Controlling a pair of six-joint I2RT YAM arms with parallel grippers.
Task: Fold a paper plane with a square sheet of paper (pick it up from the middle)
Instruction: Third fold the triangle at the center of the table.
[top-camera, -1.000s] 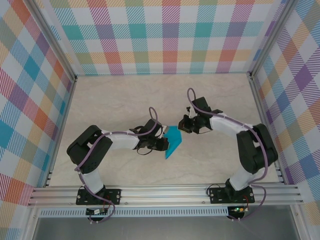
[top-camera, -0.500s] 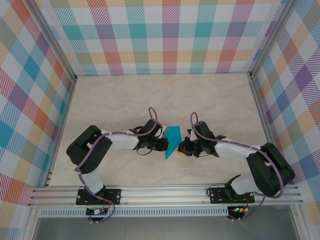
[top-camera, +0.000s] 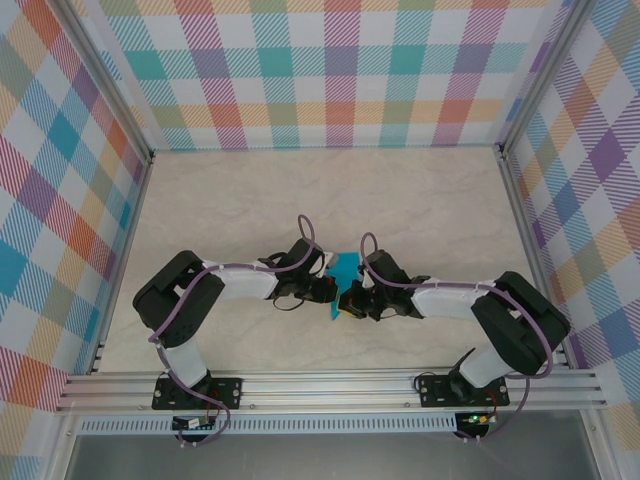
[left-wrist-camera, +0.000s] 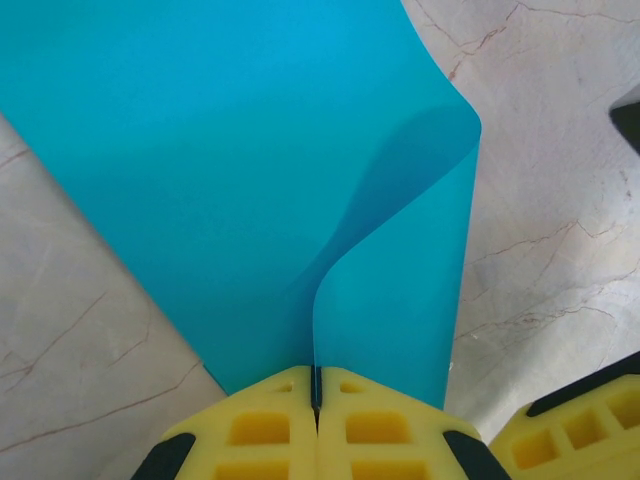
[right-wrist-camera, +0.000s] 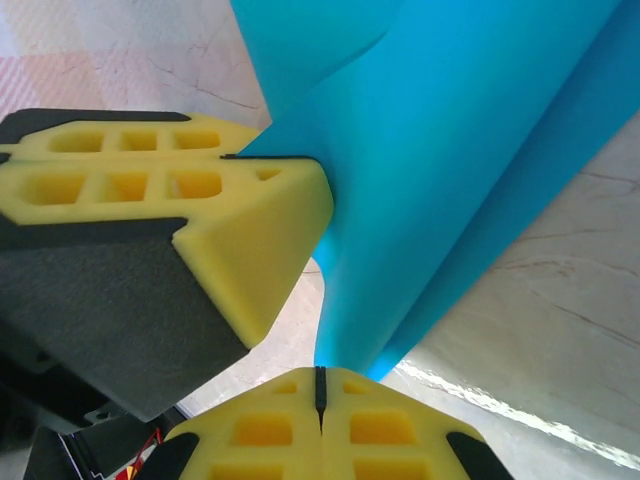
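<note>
From my seat, the left gripper has not budged over the last second. Its yellow pads stay pressed together on the near edge of the square sheet of paper, which sits between the two arms near the middle of the table. The change is on the other side. The right gripper hung beyond the sheet's far right corner a second ago. It has since swung round toward me and come in just beside the left one, and its pads are now shut against a low point of the same teal sheet. In the left wrist view the paper curls over itself in a soft loop rather than a crease. I judge that only the left arm has hold of the sheet while the right just presses on it, and no sharp fold is set yet. From above, the right wrist and its cable cover much of the sheet and leave only a small teal patch, so I can't read its outline. It is probably partly raised off the surface, though I would not swear to it. Both wrist views cut off the paper's far edge.
</note>
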